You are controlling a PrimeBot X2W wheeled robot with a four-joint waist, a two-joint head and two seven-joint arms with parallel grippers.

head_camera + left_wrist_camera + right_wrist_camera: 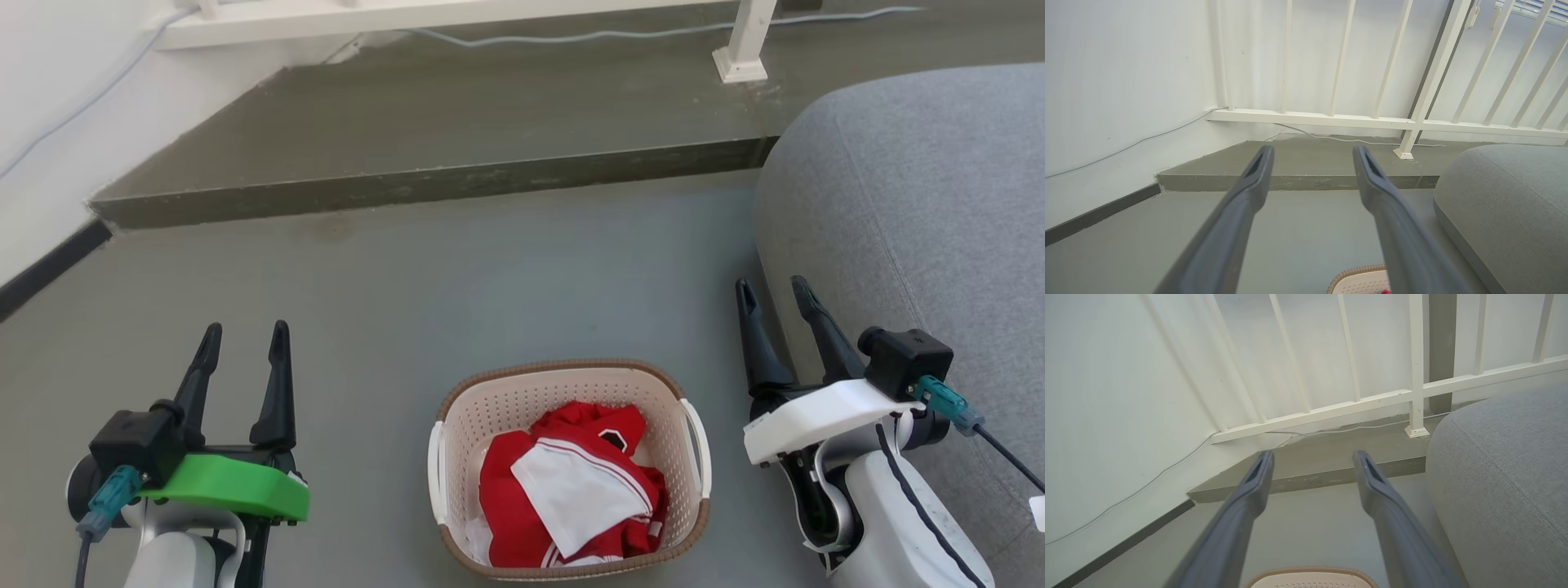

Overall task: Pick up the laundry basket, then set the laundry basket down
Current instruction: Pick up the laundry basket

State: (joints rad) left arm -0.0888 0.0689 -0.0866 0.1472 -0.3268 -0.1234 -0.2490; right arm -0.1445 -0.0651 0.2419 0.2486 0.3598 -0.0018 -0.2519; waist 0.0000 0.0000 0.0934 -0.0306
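At lower left our left gripper gapes, released. At bottom centre we see the laundry basket on the floor, red-and-white clothes inside. At lower right our right gripper is likewise released, beside a grey cushion.

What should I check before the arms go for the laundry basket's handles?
1. Left gripper open and empty: ok.
2. Right gripper open and empty: ok.
3. Laundry basket upright on the floor, between the two grippers: ok.
4. Both white side handles uncovered: ok.
5. Red and white clothes inside the brown rim, none hanging over: ok.
6. Gap between the right arm's fingers and the grey cushion beside them: cannot tell.
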